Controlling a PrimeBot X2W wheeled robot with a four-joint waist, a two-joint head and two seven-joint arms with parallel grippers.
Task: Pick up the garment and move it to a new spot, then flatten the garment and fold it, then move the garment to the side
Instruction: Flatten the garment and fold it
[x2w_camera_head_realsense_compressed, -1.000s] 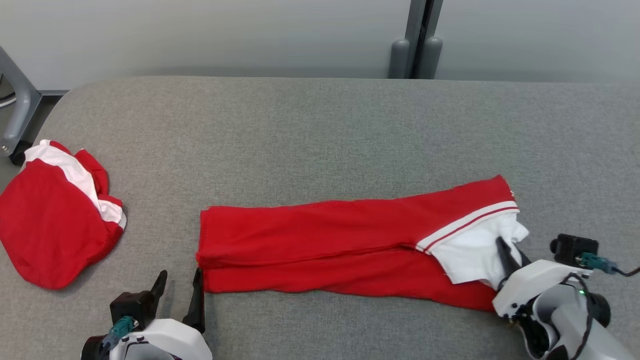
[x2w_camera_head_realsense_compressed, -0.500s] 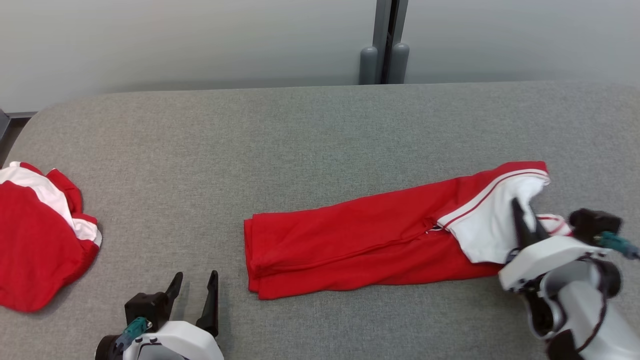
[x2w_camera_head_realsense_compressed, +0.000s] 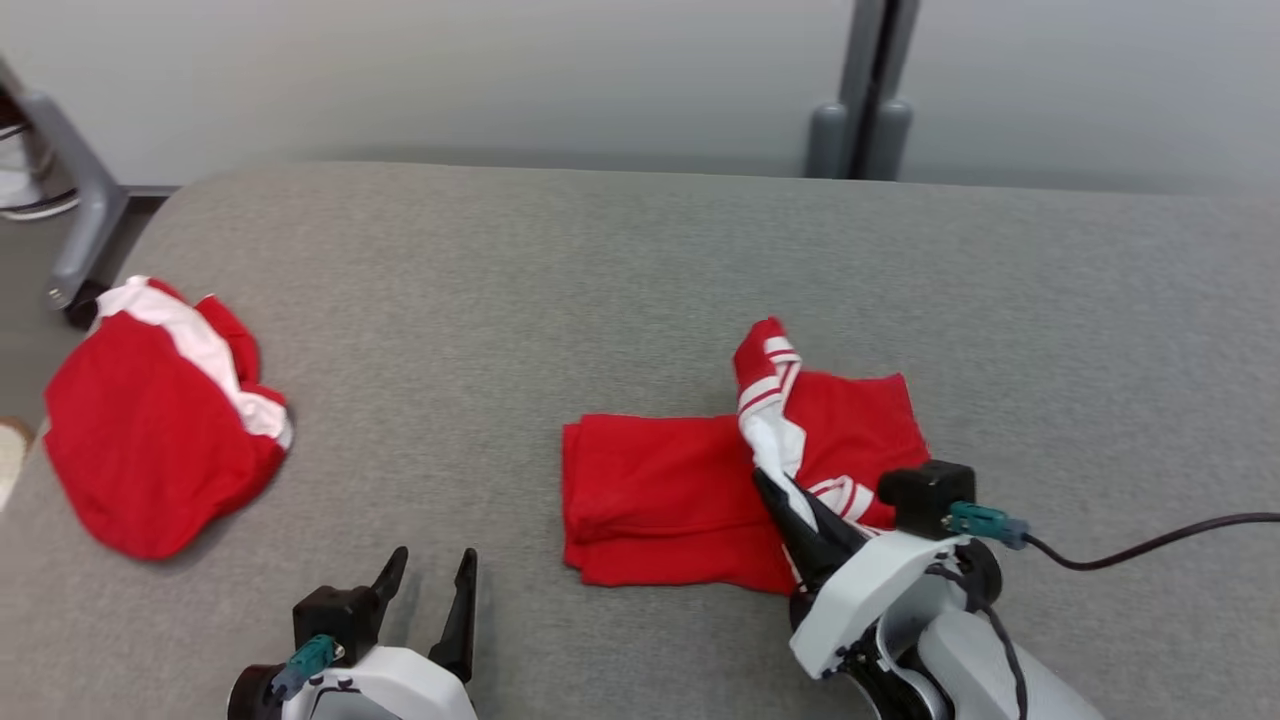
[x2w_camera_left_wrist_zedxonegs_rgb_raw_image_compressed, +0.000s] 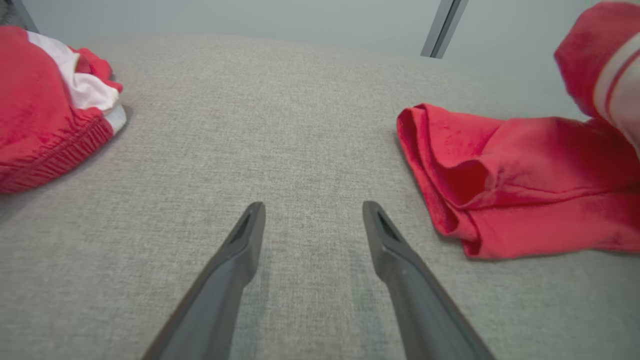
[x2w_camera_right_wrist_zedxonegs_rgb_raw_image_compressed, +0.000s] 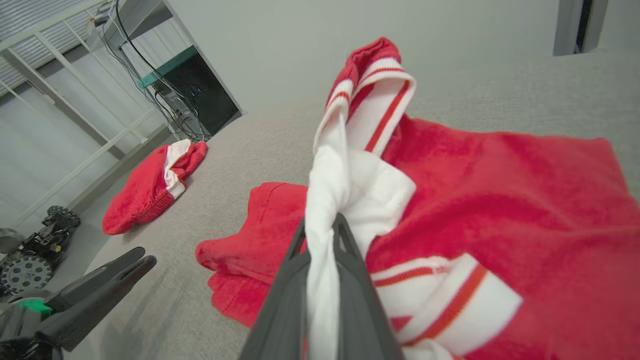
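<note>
Left gripper (x2w_camera_head_realsense_compressed: 434, 560) near us: fingers wide apart, empty, low over the table (x2w_camera_head_realsense_compressed: 600, 260), just short of the garment's near-left corner, not touching it.

Right gripper (x2w_camera_head_realsense_compressed: 775, 490): pinched tight on the white part of the garment (x2w_camera_head_realsense_compressed: 650, 490) and holding that end up over the red half, which lies flat right of centre. We read this as mid-fold.

Risks:
- The grip has only a thin twist of cloth. It could slide out and drop in a lump.
- The striped band (x2w_camera_head_realsense_compressed: 765, 380) stands bunched and twisted. Released like that, the fold lands crooked.
- The bottom layer is unpinned, so drag from the right arm could skew the stacked edges.
- The second garment (x2w_camera_head_realsense_compressed: 150, 450) sits far left near the table edge, well apart, so a snag looks unlikely.

Containers: none we can make out. Both garments lie straight on the table.
</note>
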